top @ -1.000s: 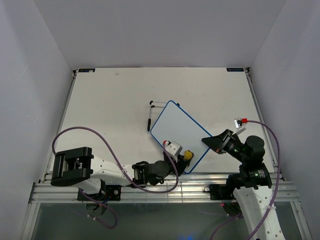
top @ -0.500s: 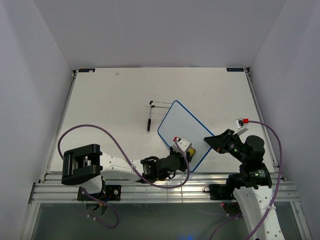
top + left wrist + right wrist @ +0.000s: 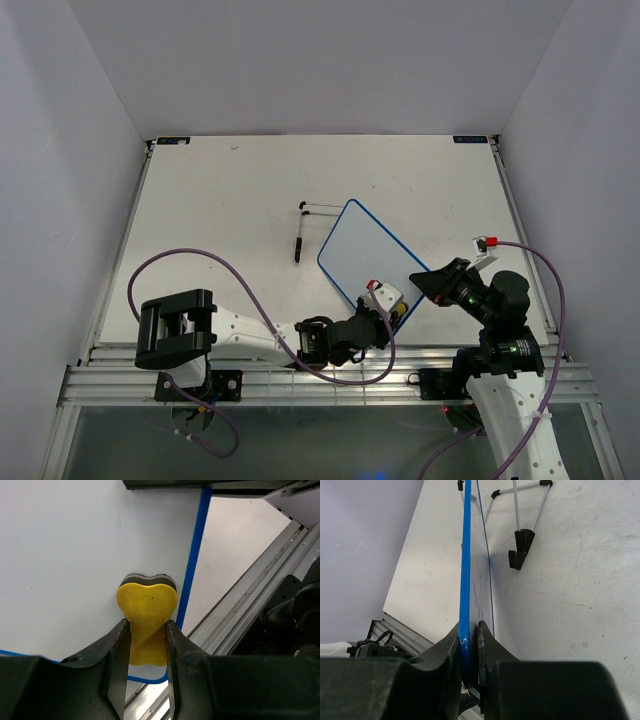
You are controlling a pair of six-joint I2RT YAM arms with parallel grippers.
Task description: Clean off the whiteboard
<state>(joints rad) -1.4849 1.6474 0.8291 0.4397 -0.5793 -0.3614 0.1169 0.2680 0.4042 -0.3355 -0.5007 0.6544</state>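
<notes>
The whiteboard [image 3: 365,255], white with a blue frame, stands tilted near the table's front right; its face shows no writing. My right gripper [image 3: 422,283] is shut on its right edge; in the right wrist view [image 3: 469,645] the blue edge [image 3: 466,555] runs up from between the jaws. My left gripper [image 3: 390,305] is shut on a small yellow eraser [image 3: 146,615] and presses its dark pad against the board's face [image 3: 65,560] near the lower right corner, next to the blue frame [image 3: 192,560]. The board's black stand feet [image 3: 521,542] rest on the table behind it.
A black end piece of the wire stand lies on the table left of the board. A thin wire stand leg [image 3: 318,207] lies behind it. The aluminium rail [image 3: 300,375] runs along the near table edge. White walls enclose the table.
My left gripper has slid the eraser rightward along the board's lower part toward its right corner. The board has turned slightly and shifted right. The right gripper keeps its hold.
</notes>
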